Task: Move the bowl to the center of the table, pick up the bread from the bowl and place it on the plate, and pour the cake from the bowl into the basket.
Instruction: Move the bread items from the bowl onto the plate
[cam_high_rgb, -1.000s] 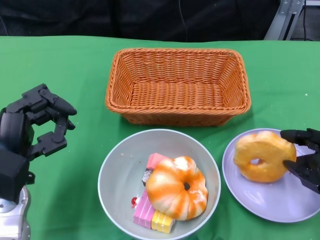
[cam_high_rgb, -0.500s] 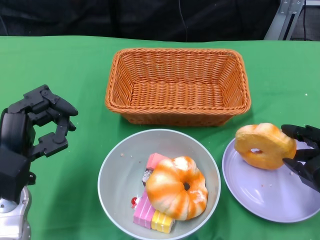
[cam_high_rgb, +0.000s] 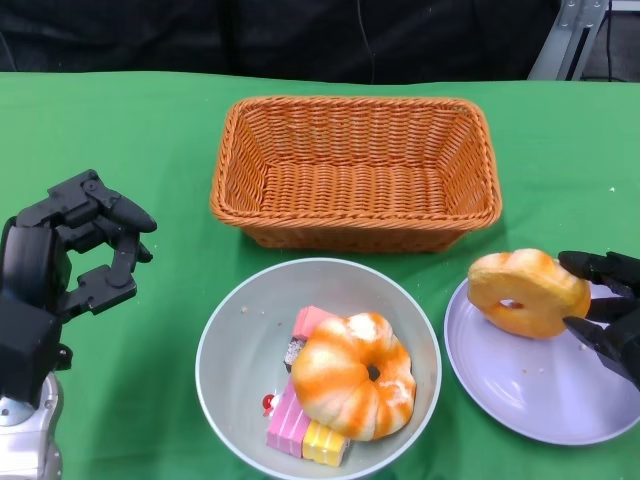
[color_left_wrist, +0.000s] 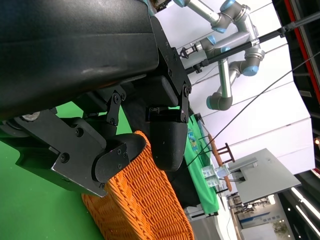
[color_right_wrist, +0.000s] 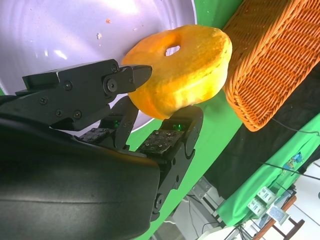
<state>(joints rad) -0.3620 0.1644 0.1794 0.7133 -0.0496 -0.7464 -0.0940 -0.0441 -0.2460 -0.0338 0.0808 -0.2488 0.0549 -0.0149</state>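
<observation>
A yellow ring-shaped bread (cam_high_rgb: 527, 292) is gripped by my right hand (cam_high_rgb: 610, 310) and hangs tilted just above the left edge of the lilac plate (cam_high_rgb: 540, 395). In the right wrist view the fingers (color_right_wrist: 172, 140) clamp the bread (color_right_wrist: 182, 70) from both sides over the plate (color_right_wrist: 60, 30). The grey bowl (cam_high_rgb: 230, 330) stands at the front centre and holds an orange-and-white ring bread (cam_high_rgb: 353, 375) beside pink and yellow cake pieces (cam_high_rgb: 300, 415). My left hand (cam_high_rgb: 70, 260) hovers left of the bowl, fingers nearly closed and holding nothing.
The empty orange wicker basket (cam_high_rgb: 355, 170) stands right behind the bowl, and also shows in the wrist views (color_right_wrist: 270, 55) (color_left_wrist: 145, 210). Green cloth covers the table. Bare cloth lies between my left hand and the bowl.
My right hand has lifted the yellow bread off the plate and carried it slightly up and left. The left hand and the bowl have stayed put.
</observation>
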